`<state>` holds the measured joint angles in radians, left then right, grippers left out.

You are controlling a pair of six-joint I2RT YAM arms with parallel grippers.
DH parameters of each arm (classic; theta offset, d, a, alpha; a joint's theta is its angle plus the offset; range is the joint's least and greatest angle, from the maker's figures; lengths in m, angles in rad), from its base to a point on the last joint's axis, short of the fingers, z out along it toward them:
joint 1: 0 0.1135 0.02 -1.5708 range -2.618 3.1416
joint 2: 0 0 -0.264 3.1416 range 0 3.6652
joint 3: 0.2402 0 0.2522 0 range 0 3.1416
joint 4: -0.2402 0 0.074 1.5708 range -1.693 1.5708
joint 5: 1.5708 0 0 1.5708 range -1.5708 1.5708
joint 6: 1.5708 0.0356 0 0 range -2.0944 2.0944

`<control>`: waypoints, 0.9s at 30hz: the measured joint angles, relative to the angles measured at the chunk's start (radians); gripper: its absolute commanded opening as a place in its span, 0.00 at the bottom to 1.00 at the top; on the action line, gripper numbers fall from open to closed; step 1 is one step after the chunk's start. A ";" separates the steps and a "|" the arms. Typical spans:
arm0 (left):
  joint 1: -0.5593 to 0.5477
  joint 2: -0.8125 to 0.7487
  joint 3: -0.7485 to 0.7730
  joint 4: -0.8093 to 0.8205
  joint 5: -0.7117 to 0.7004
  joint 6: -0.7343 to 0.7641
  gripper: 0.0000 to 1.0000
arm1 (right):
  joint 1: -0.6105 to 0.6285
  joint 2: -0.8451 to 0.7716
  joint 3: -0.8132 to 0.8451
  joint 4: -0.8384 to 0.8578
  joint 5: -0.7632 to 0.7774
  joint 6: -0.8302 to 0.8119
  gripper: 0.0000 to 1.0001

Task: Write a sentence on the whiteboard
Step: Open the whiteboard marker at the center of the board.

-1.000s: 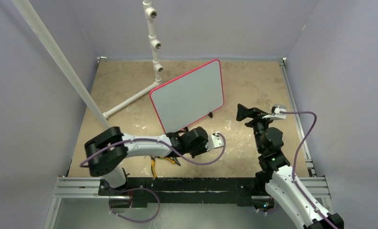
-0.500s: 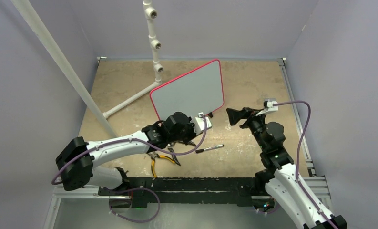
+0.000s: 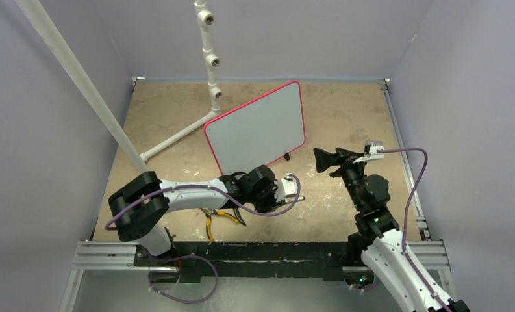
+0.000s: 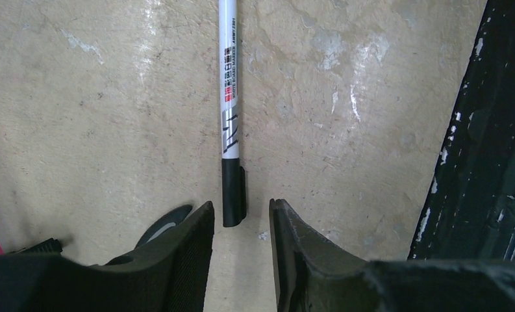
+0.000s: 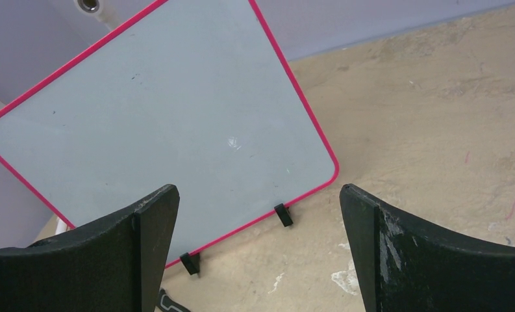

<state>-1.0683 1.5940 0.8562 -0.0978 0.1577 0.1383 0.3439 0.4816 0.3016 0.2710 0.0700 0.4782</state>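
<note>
The whiteboard (image 3: 258,130) stands tilted on small black feet, with a red-pink frame and a blank face; no sentence shows on it. It fills much of the right wrist view (image 5: 163,123). A white marker (image 4: 228,97) with a black cap lies flat on the table. My left gripper (image 4: 241,205) is open by a narrow gap and empty, with the cap end just ahead of the tips. In the top view the left gripper (image 3: 271,195) hides part of the marker. My right gripper (image 3: 319,159) is wide open and empty, facing the board's lower right corner (image 5: 258,192).
Yellow-handled pliers (image 3: 219,218) lie near the front rail, under the left arm. A white pipe stand (image 3: 209,58) rises behind the board, and a white pole (image 3: 79,84) slants along the left. The black base rail (image 4: 495,162) runs in front of the marker.
Half a second ago my left gripper was nearer the board and the marker lay uncovered; it has since moved right, over the marker. The right gripper shifted slightly right.
</note>
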 measured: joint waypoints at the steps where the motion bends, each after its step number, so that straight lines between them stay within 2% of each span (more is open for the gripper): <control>1: 0.000 0.003 0.002 0.000 0.000 0.000 0.35 | 0.000 -0.005 -0.008 0.005 0.002 0.000 0.95; 6: 0.001 0.043 0.033 0.000 0.006 0.000 0.31 | 0.000 -0.015 -0.035 0.021 0.017 0.000 0.95; 25: 0.001 0.111 0.053 -0.035 -0.026 0.003 0.29 | 0.000 -0.020 -0.046 0.051 0.017 0.000 0.95; 27: 0.001 0.115 0.057 -0.038 -0.029 0.003 0.22 | 0.000 -0.020 -0.046 0.051 0.017 0.000 0.95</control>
<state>-1.0676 1.7088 0.9134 -0.1356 0.1287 0.1413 0.3439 0.4614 0.2554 0.3222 0.0872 0.4782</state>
